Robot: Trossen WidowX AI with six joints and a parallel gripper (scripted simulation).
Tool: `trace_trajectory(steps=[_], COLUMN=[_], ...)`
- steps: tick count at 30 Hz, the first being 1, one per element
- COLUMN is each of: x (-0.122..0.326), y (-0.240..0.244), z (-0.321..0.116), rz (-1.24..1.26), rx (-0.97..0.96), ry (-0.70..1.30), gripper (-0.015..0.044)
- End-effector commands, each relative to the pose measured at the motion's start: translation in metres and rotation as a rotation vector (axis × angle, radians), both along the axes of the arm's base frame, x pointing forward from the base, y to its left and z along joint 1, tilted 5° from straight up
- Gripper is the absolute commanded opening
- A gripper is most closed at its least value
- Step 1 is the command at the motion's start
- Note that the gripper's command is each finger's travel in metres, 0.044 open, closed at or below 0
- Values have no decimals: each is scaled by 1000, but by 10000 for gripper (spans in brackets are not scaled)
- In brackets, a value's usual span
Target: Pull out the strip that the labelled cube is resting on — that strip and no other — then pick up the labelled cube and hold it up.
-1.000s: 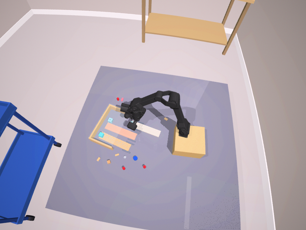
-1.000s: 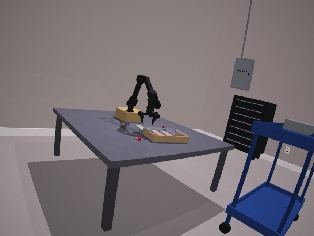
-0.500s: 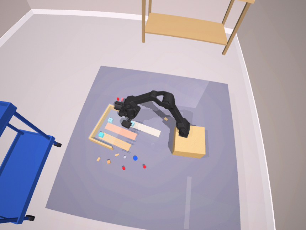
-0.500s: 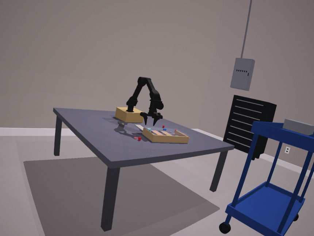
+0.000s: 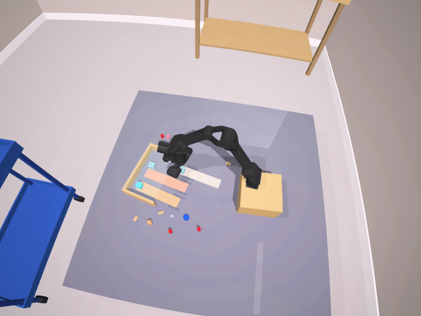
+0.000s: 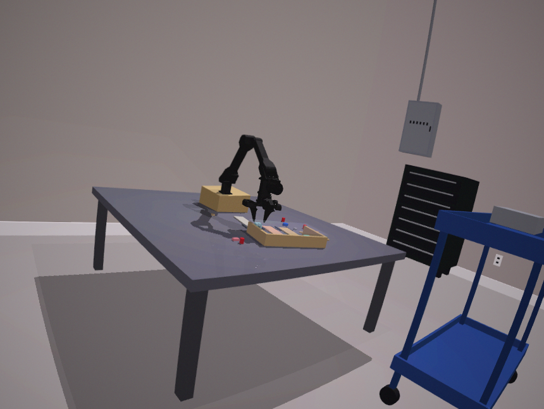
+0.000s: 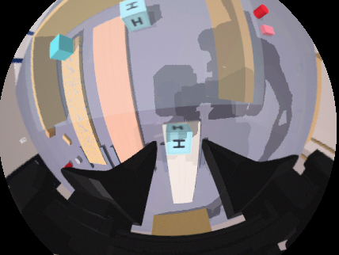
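Black claw [image 7: 180, 154] half closed around the pale blue cube marked H [image 7: 179, 138], fingers beside it, grip uncertain, cube on the cream strip [image 7: 183, 179], mid grey counter [image 6: 176, 246], beside the open wooden tray [image 5: 136, 169]

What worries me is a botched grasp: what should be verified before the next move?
1. White strip drawn out past the tray: ok.
2. Pink strip and tan strip lying further in: ok.
3. Cube centred between the fingers: ok.
4. Fingers touching the cube: not ok, gaps show on both sides.
5. Right cube: cannot tell; a second H cube sits in the tray.
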State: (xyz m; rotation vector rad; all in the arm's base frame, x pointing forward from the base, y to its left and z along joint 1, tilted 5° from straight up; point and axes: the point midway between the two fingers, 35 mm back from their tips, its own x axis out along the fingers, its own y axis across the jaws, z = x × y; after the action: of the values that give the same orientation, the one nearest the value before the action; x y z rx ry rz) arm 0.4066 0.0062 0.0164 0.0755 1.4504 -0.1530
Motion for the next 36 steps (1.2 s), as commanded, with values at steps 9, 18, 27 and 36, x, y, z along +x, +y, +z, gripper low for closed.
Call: trace_trajectory(steps=[9,18,27,36], x=[-1,-1,1,-5], y=[-1,-1,-2,-1], z=[-23,-32,-29,-25], rz=[6,6,0,1], rx=[2,2,-1,0], ry=[11,11,7,8], gripper=[250,250,132,0])
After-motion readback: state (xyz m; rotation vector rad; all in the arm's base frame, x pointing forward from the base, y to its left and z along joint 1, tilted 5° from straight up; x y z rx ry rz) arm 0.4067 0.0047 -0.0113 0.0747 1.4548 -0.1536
